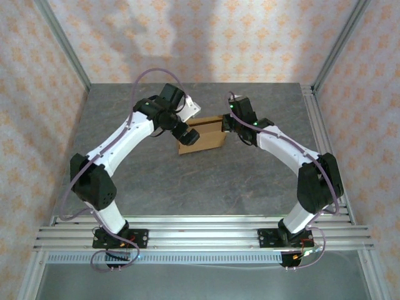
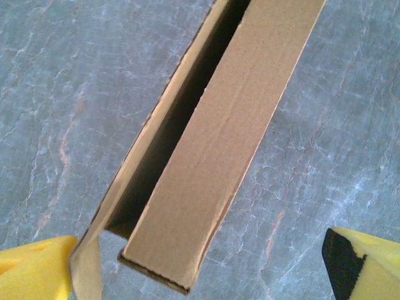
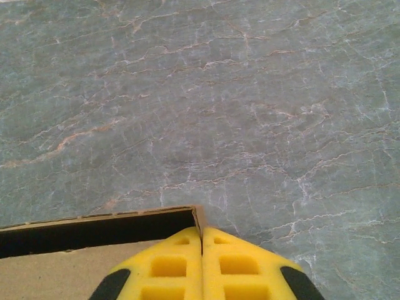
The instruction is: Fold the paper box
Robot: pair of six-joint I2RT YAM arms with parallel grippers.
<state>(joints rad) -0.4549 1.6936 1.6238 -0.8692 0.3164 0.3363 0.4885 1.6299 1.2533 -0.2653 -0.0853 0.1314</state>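
Paper box (image 1: pixel 201 136) of plain brown cardboard, shallow and rectangular: held in the air above the middle of the grey marbled bench (image 1: pixel 156 181), between the two arms. Found partly formed. Noted a long wall raised, but a dark gap open along one long side and a loose flap (image 2: pixel 87 272) hanging at the near end beside a yellow pad (image 2: pixel 31 269). Recorded left jaws wide apart, straddling that end, gripping nothing. Recorded right jaws pressed together, tips gripping a box corner. Judged outstanding: tucking the loose flap and closing the open side.
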